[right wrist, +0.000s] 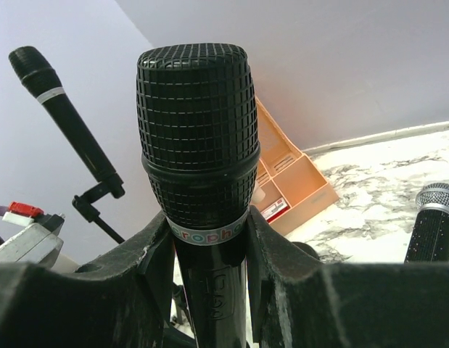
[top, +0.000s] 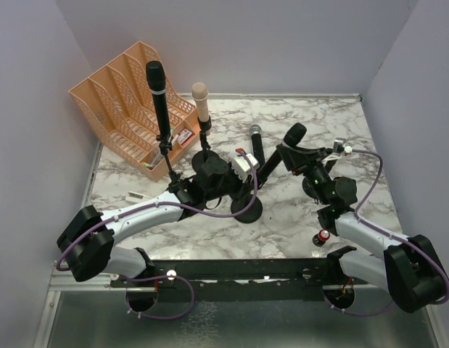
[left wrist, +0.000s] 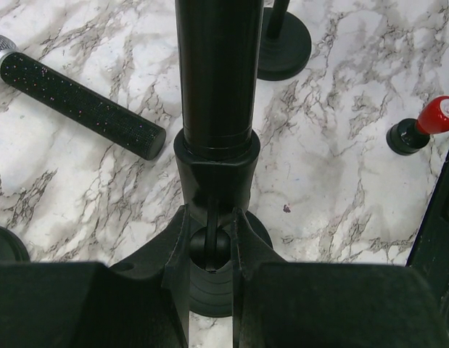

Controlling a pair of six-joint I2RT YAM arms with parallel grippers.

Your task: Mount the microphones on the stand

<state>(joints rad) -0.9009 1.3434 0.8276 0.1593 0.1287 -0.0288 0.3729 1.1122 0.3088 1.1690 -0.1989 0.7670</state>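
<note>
Two microphones stand mounted at the table's [top: 384,167] 11 o'clock: first black microphone [top: 157,90] and peach microphone [top: 202,101]. My left gripper [left wrist: 212,232] is clamped on the stand [left wrist: 213,167] stem. My right gripper [right wrist: 206,246] grips the second black microphone [right wrist: 195,130], head up. The silver-headed microphone [top: 257,145] lies flat at that gripper's 9 o'clock.

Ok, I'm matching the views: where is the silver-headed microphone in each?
Top view: silver-headed microphone lies mid-table.
Left wrist: microphone upper left, lying flat.
Right wrist: microphone at right edge, cut off.
Shared landmark: marble table.
</note>
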